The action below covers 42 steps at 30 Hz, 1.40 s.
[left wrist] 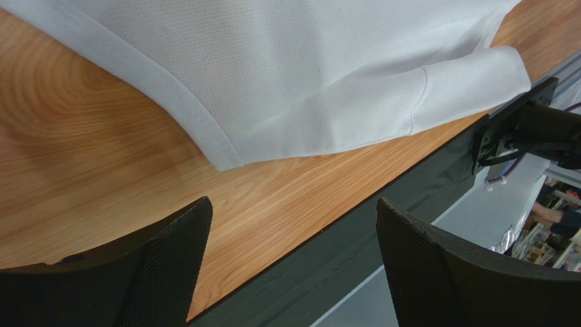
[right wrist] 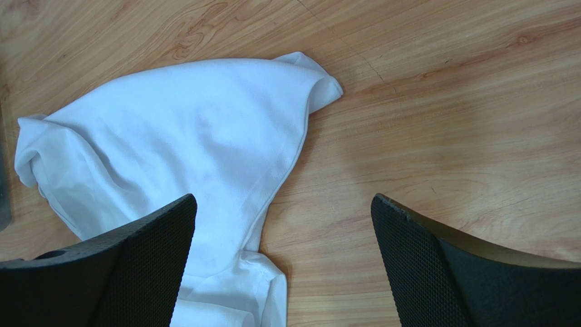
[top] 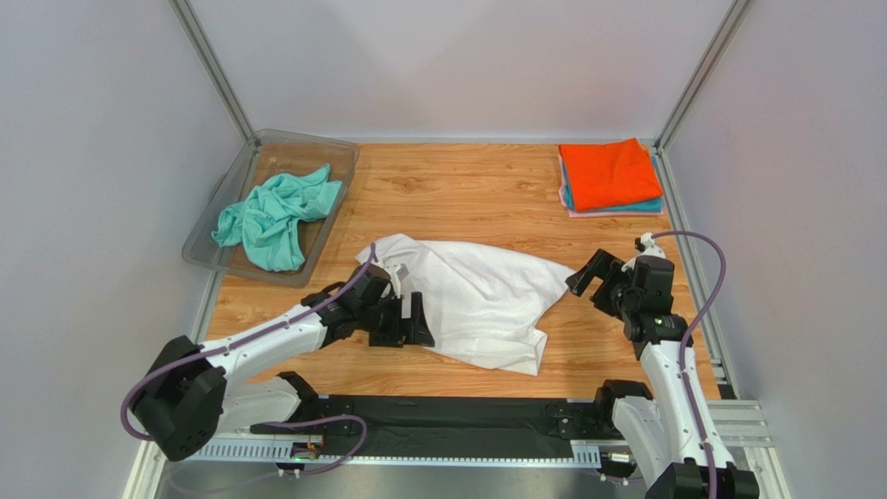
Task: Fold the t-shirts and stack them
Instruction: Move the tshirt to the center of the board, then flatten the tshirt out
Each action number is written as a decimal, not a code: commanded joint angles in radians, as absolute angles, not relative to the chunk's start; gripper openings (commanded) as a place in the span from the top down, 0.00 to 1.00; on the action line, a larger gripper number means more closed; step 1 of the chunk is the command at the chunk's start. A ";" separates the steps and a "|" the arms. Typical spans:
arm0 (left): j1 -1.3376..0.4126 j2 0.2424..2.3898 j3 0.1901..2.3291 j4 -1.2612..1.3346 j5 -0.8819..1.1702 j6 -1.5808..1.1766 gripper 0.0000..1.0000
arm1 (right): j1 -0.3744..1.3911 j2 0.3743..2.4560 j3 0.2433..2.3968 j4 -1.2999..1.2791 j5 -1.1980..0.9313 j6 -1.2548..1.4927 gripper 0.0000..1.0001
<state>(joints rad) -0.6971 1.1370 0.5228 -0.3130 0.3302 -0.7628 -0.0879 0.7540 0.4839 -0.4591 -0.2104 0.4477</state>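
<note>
Since both pincers stand spread wide with nothing between their pads, the large white t-shirt (top: pixel 474 296) lies free on the wooden table (top: pixel 469 187). It is crumpled and unfolded in the near middle, between the 2 arms. The left gripper (left wrist: pixel 292 204) hangs low at the shirt's near-left side, open and empty, with the stitched hem (left wrist: pixel 204 129) just ahead of it and a sleeve (left wrist: pixel 470 82) reaching toward the table's near edge. The right gripper (right wrist: pixel 281 199) is equally open and empty, poised over the shirt's right end, where the cloth narrows to a bunched tip. A mint-green t-shirt (top: pixel 276 213) lies heaped in the clear tray (top: pixel 312 146) at the far left. In the far right corner sits a folded stack, the orange t-shirt (top: pixel 609 172) on top, with the teal t-shirt (top: pixel 640 206) and the pink t-shirt (top: pixel 567 200) showing as thin edges beneath. The white cloth looks light, soft and wholly limp, so it should sag from any 1 hold, drag over the wood and wrinkle rather than slide as a sheet. It is not fragile. A flat single layer would be hard to pinch, so the doubled hem, its corner, or the sleeve seam look like the surest places. With 2 holds well apart, 1 per pincer, the shirt could be pulled flat.
</note>
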 commanded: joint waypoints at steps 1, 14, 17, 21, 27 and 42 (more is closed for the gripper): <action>-0.730 1.240 0.531 -0.183 0.339 -0.821 0.05 | -0.086 0.753 0.479 -0.445 -0.199 0.446 0.00; -0.599 1.580 0.621 -0.025 0.350 -0.795 0.02 | -0.086 0.765 0.476 -0.443 -0.198 0.446 0.00; -0.493 1.632 0.684 -0.051 0.319 -0.729 0.02 | -0.086 0.770 0.476 -0.443 -0.198 0.446 0.00; -0.359 1.722 0.857 -0.066 0.337 -0.644 0.02 | -0.086 0.776 0.477 -0.443 -0.193 0.446 0.00; -0.310 1.885 1.141 -0.130 0.373 -0.543 0.03 | -0.086 0.779 0.477 -0.440 -0.199 0.445 0.00; -0.324 1.696 1.316 -0.428 0.324 -0.495 0.05 | -0.086 0.753 0.471 -0.439 -0.207 0.445 0.00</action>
<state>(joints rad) -0.3115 1.9018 1.3701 -0.2901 0.3813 -0.5064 -0.0879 0.7673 0.4717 -0.4583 -0.2100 0.4477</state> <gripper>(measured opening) 0.946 0.998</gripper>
